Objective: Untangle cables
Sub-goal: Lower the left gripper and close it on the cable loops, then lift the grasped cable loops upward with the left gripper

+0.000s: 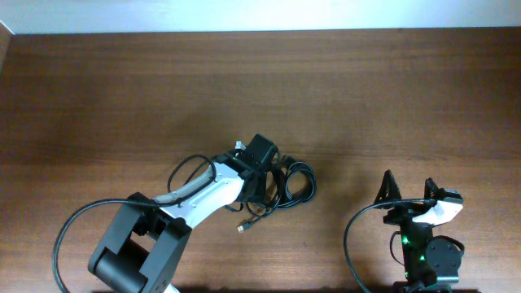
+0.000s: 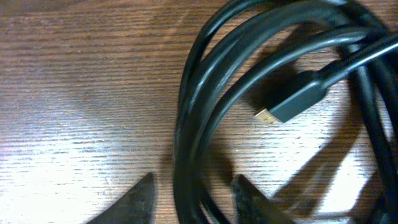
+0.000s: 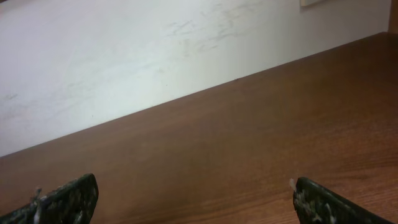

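left pincer (image 2: 193,190) gapes astride the coiled cables (image 2: 188,118).

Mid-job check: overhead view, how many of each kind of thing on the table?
Robot arms: 2, left arm and right arm
Cable bundle: 1, strands uncountable
Plug lying clear of bundle: 1
Total: 4

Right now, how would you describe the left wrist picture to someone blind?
Coiled black cables lie on a wooden table, several strands running between two dark jaws at the bottom edge. A metal-tipped plug rests inside the loop.
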You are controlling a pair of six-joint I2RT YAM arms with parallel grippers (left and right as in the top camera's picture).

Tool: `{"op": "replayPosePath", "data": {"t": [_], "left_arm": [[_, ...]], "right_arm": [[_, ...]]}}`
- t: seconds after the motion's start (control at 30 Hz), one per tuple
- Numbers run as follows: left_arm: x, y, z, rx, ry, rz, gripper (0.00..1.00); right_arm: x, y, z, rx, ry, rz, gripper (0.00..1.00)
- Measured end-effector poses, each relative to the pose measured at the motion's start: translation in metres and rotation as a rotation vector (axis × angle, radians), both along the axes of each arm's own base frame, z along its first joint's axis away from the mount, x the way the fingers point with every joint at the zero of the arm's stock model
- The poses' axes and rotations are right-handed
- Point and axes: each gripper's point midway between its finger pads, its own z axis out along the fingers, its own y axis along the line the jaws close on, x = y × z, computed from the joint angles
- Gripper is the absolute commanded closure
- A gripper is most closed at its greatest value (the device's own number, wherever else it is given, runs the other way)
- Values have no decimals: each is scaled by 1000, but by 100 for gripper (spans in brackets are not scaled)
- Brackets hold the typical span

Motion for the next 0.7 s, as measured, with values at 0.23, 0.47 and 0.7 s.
{"op": "replayPosePath", "data": {"t": [0.23, 0.47, 0.7], "left_arm": [[1, 0, 0, -2, -2, 2, 92], [2, -1, 0, -3, -10, 8, 100], [7, -4, 1, -16, -30, 8, 100]], "right_arm": [[0, 0, 0, 0, 0, 0, 1], [0, 0, 0, 0, 0, 0, 1], [0, 0, 0, 0, 0, 0, 1]]}}
